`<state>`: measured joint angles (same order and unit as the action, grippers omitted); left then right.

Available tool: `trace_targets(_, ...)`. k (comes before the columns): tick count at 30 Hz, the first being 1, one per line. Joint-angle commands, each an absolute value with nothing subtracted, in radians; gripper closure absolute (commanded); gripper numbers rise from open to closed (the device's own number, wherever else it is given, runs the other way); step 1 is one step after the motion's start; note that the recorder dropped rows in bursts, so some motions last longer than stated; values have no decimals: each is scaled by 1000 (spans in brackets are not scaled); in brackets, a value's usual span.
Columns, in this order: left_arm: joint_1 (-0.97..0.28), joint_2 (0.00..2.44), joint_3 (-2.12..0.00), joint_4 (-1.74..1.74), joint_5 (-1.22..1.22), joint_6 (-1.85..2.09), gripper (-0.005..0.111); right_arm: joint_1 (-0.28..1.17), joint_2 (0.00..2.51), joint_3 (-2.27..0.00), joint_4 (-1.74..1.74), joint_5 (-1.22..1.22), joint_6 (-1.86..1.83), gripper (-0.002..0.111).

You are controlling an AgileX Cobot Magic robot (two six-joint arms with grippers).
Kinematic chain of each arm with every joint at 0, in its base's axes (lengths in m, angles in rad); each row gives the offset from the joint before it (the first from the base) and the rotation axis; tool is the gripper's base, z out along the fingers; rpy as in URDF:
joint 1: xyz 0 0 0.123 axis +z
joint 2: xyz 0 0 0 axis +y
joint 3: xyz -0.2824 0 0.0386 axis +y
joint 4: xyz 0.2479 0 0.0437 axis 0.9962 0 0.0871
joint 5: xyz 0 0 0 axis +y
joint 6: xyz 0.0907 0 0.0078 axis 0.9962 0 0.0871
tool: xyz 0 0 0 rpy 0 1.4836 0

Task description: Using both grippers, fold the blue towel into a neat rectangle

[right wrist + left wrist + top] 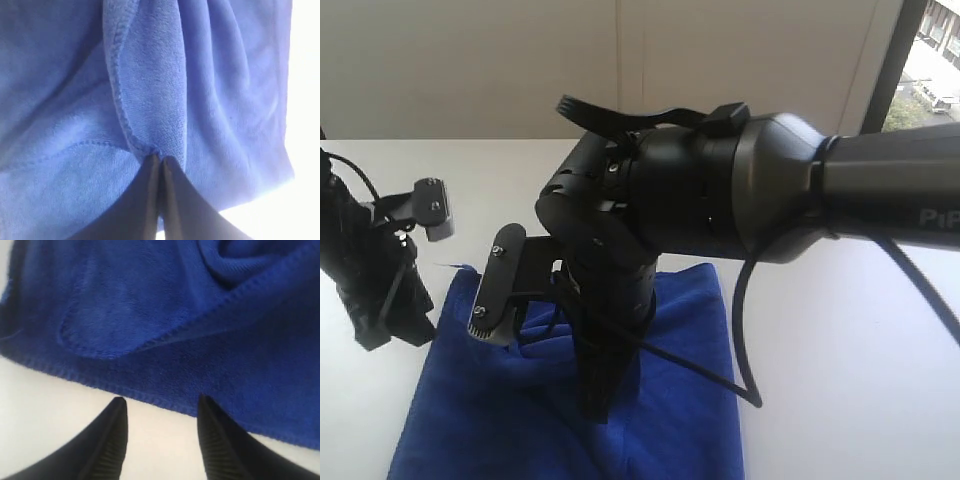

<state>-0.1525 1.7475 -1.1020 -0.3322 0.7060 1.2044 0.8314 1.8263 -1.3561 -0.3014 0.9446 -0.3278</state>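
The blue towel (pixel 660 420) lies rumpled on the white table, with folds bunched up near its middle. My right gripper (pixel 605 400) reaches down onto it from a big black arm across the centre. In the right wrist view this gripper (pixel 160 159) is shut on a stitched fold of the towel (pixel 225 100). My left gripper (pixel 395 335) stands at the towel's left edge. In the left wrist view it (pixel 160 402) is open over bare table, its fingertips (pixel 202 402) just reaching the towel's hem (pixel 150 392), with nothing between them.
The white table (pixel 840 350) stretches to the right of the towel. A loose black cable (pixel 745 340) loops down from the right arm over the towel's right edge. A window (pixel 930 60) is at the back right.
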Motion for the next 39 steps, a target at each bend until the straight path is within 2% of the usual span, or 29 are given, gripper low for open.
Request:
trace_targets(1,-151,1767,-1064,-462,669,1574,57,827,1817,-1355,-330,970,-304,108)
trace_targets(5,-151,1771,-1059,-567,502,1871,57,827,1817,-1355,-330,983,-269,108)
trace_targets(8,-151,1778,-1059,-571,469,2116,57,827,1817,-1355,-330,976,-264,108)
trace_targets(24,-153,1843,-1059,-547,441,2116,57,827,1817,-1355,-328,965,-258,108)
trace_targets(33,-215,1856,-1059,-528,396,2116,58,827,1817,-1355,-322,955,-251,108)
trace_targets(36,-223,1874,-1059,-515,393,2116,62,827,1817,-1355,-322,955,-251,108)
trace_targets(39,-223,1878,-1059,-515,393,2116,75,827,1817,-1355,-322,960,-250,108)
